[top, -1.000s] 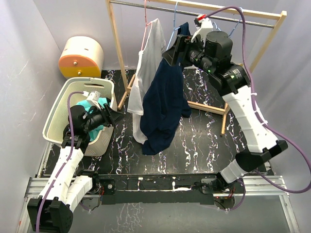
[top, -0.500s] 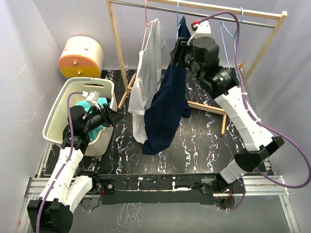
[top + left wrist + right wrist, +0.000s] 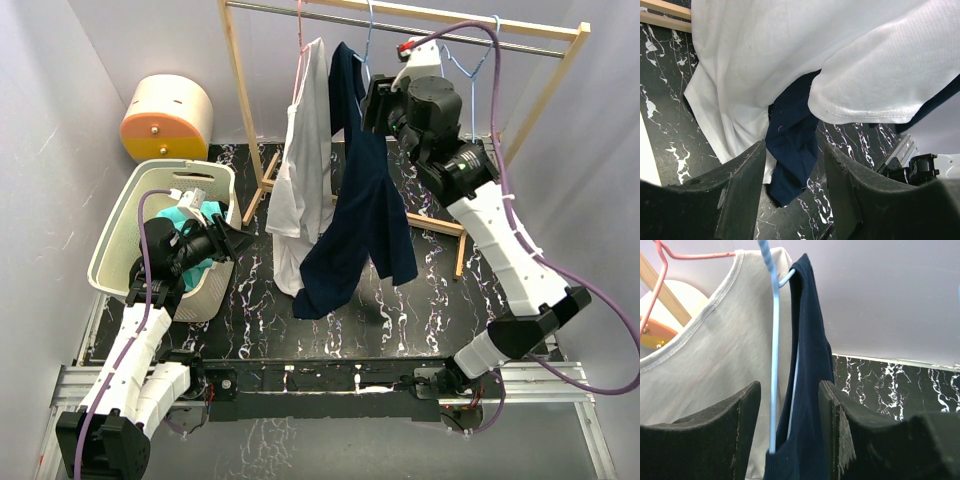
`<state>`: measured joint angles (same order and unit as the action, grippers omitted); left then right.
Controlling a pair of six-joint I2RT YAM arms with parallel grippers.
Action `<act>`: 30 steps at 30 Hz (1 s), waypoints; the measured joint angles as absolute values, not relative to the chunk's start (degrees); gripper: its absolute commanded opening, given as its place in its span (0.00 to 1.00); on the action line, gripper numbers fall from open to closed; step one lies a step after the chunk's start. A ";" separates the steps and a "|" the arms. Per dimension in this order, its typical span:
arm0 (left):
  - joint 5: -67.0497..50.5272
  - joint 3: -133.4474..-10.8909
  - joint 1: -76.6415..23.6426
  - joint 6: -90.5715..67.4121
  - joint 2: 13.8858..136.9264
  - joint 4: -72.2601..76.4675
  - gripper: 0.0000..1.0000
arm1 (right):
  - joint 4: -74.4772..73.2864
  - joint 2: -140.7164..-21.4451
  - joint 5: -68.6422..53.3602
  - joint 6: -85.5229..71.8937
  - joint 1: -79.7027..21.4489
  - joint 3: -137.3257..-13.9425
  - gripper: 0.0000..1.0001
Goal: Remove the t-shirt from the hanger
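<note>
A navy t-shirt (image 3: pixel 365 210) hangs from a light blue hanger (image 3: pixel 368 35) on the rack's rod. My right gripper (image 3: pixel 370 100) is up at the shirt's shoulder, just right of it. In the right wrist view the gripper (image 3: pixel 790 390) is open, with the navy shirt (image 3: pixel 810 355) and the hanger's wire (image 3: pixel 774 340) between its fingers and a gap on the left side. My left gripper (image 3: pixel 235 240) is low by the basket, open and empty. The left wrist view has this gripper (image 3: pixel 791 150) facing the shirt's navy hem (image 3: pixel 790 145).
A white t-shirt (image 3: pixel 300 170) on a pink hanger (image 3: pixel 300 30) hangs just left of the navy one, touching it. The wooden rack (image 3: pixel 240 110) has an empty blue hanger (image 3: pixel 480 60). A cream basket (image 3: pixel 120 235) with clothes and an orange-and-cream drum (image 3: pixel 165 118) stand at the left.
My right gripper has moved to the right and its jaws have narrowed. The navy shirt has swung left and now spreads out wider to the right. The left arm has not moved.
</note>
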<state>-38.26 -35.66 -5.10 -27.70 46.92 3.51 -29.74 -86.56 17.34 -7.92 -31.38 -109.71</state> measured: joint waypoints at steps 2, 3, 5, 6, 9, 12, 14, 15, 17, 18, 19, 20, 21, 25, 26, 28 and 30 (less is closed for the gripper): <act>-38.26 -35.62 -5.10 -27.73 46.92 3.40 0.47 | -29.15 -88.14 16.51 -7.57 -31.33 -109.84 0.40; -38.26 -35.57 -5.10 -27.73 46.92 3.38 0.47 | -28.93 -88.95 16.23 -7.44 -31.33 -109.84 0.21; -38.26 -35.55 -5.10 -27.73 46.92 3.31 0.47 | -28.82 -90.30 15.68 -6.98 -31.31 -109.89 0.08; -38.24 -35.55 -5.10 -27.73 46.92 3.31 0.47 | -28.49 -90.85 15.46 -7.40 -31.29 -109.91 0.08; -38.26 -35.55 -5.10 -27.75 46.92 3.31 0.46 | -27.81 -91.22 15.97 -7.64 -31.24 -109.80 0.08; -38.26 -35.55 -5.10 -27.79 46.92 3.33 0.46 | -26.46 -90.76 16.21 -7.46 -31.05 -109.21 0.08; -38.28 -35.55 -5.10 -27.88 46.92 3.33 0.46 | -25.52 -90.21 16.38 -7.09 -31.05 -108.47 0.08; -38.28 -35.55 -5.10 -27.90 46.92 3.36 0.46 | -24.88 -89.78 16.36 -6.83 -31.05 -107.90 0.08; -38.28 -35.53 -5.10 -27.94 46.92 3.36 0.46 | -23.44 -88.42 16.34 -6.07 -31.07 -106.28 0.08; -38.30 -35.53 -5.10 -27.94 46.92 3.36 0.46 | -22.87 -87.64 16.34 -5.82 -31.07 -105.54 0.08; -38.30 -35.53 -5.10 -27.97 46.92 3.36 0.46 | -22.33 -86.87 16.34 -5.52 -31.05 -104.99 0.08; -38.30 -35.53 -5.10 -27.97 46.92 3.36 0.46 | -21.74 -86.11 16.34 -5.19 -31.05 -104.75 0.08; -38.30 -35.53 -5.10 -27.97 46.92 3.36 0.46 | -21.30 -85.45 16.36 -4.93 -31.05 -104.66 0.08; -38.33 -35.53 -5.10 -27.97 46.92 3.38 0.47 | -20.29 -81.82 16.29 -4.60 -31.05 -104.62 0.08; -38.33 -35.53 -5.10 -27.97 46.92 3.38 0.47 | -20.67 -80.97 16.14 -4.67 -31.05 -104.64 0.08; -38.37 -35.51 -5.10 -27.97 46.92 3.38 0.48 | -22.94 -79.09 15.25 -5.34 -31.07 -104.66 0.08; -38.41 -35.51 -5.10 -27.99 46.92 3.40 0.50 | -25.17 -77.62 13.82 -6.42 -31.05 -104.66 0.08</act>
<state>-38.41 -35.51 -5.10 -27.99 46.92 3.40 -25.17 -77.62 13.82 -6.42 -31.05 -104.66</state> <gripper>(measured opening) 0.478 0.088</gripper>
